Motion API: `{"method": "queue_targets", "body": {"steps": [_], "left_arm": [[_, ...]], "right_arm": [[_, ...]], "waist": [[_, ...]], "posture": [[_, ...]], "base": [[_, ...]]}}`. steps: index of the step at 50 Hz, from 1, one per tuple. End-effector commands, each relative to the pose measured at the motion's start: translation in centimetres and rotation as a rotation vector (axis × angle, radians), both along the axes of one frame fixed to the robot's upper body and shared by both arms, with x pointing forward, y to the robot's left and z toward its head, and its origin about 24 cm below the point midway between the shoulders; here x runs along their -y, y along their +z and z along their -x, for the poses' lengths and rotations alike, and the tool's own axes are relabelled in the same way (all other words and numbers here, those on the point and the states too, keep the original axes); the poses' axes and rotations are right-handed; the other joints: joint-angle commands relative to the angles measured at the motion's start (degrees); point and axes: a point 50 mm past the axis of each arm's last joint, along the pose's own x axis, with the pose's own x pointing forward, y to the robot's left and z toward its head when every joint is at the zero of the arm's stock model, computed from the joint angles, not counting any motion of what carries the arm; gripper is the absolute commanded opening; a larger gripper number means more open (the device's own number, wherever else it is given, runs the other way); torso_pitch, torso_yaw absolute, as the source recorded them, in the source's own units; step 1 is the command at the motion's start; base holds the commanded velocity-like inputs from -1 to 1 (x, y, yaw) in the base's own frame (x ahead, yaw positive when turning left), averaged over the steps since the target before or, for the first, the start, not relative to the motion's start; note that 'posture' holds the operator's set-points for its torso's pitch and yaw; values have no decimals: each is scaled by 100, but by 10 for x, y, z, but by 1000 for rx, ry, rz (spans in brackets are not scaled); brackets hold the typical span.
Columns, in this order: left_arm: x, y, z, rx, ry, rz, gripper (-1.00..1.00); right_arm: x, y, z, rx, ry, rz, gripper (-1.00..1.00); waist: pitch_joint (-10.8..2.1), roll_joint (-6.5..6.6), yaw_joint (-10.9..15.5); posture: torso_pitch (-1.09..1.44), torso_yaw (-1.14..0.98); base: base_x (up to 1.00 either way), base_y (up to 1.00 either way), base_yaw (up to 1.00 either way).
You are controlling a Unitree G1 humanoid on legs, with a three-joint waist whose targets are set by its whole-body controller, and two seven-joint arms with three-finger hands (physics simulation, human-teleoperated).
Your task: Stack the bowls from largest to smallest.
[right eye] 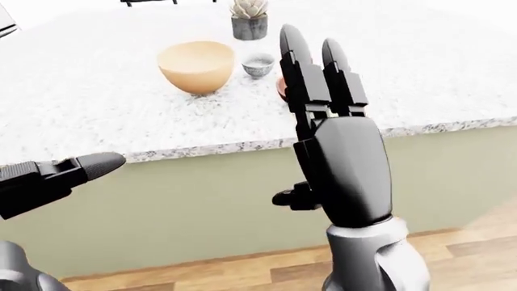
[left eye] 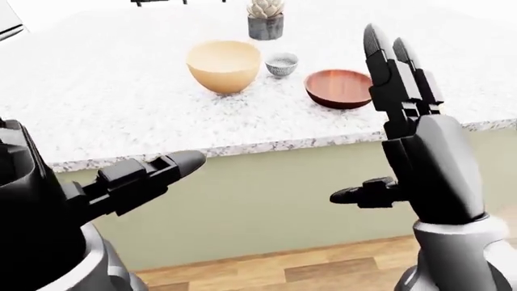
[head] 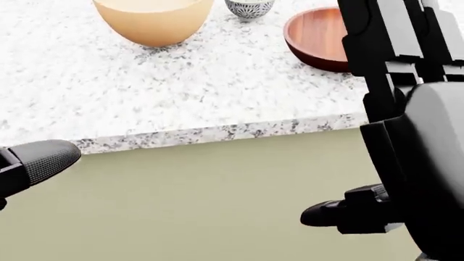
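Note:
Three bowls stand apart on the white speckled counter (left eye: pixel 121 103). The large tan bowl (left eye: pixel 223 65) is at the left, the small grey patterned bowl (left eye: pixel 281 63) is just right of it, and the reddish wooden bowl (left eye: pixel 340 88) is further right. My right hand (left eye: pixel 396 66) is raised upright with straight open fingers, below and right of the wooden bowl, and holds nothing. My left hand (left eye: pixel 153 176) is low at the left, below the counter edge, with fingers extended and empty.
A grey pot with a succulent (left eye: pixel 266 19) stands above the bowls in the left-eye view. The counter's edge (left eye: pixel 266 145) runs across the view above a pale green cabinet face. Wood floor (left eye: pixel 307 267) lies below.

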Motion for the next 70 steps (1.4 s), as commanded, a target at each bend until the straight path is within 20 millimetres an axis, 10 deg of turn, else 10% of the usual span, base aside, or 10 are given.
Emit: {"method": "queue_targets", "body": {"steps": [1,8,12,13,14,22,25,26,70], "left_arm": [[3,6,9,75,-18,-10,100],[3,6,9,75,-18,-11,100],[3,6,9,75,-18,-12,100],[4,6,9,75,-18,-13,100],[4,6,9,75,-18,-12,100],[4,7,10,77,-18,-12,100],[3,7,10,78,-19,-12,100],[3,7,10,78,-18,-12,100],[2,8,10,77,-18,-14,100]], "right_arm": [[1,11,12,103,-8,-7,100],[1,11,12,102,-10,-8,100],[1,10,12,101,-11,-11,100],[1,10,12,101,-11,-11,100],[1,10,12,101,-12,-11,100],[1,10,12,104,-4,-14,100],[1,11,12,105,-4,-13,100],[1,11,12,105,-4,-13,100],[2,19,12,132,-19,-5,100]], "waist": [[-190,48,-13],[-214,-206,22],[-486,-749,22],[-238,-514,-23],[-183,-605,-15],[-160,-417,-184],[-276,-12,-226],[-229,-256,-244],[-232,-207,-238]], "posture": [[0,0],[0,0],[0,0],[0,0],[0,0],[0,0],[0,0],[0,0],[0,0]], "base": [[27,0,0],[27,0,0],[27,0,0],[23,0,0],[23,0,0],[6,0,0],[0,0,0],[0,0,0],[0,0,0]]}}
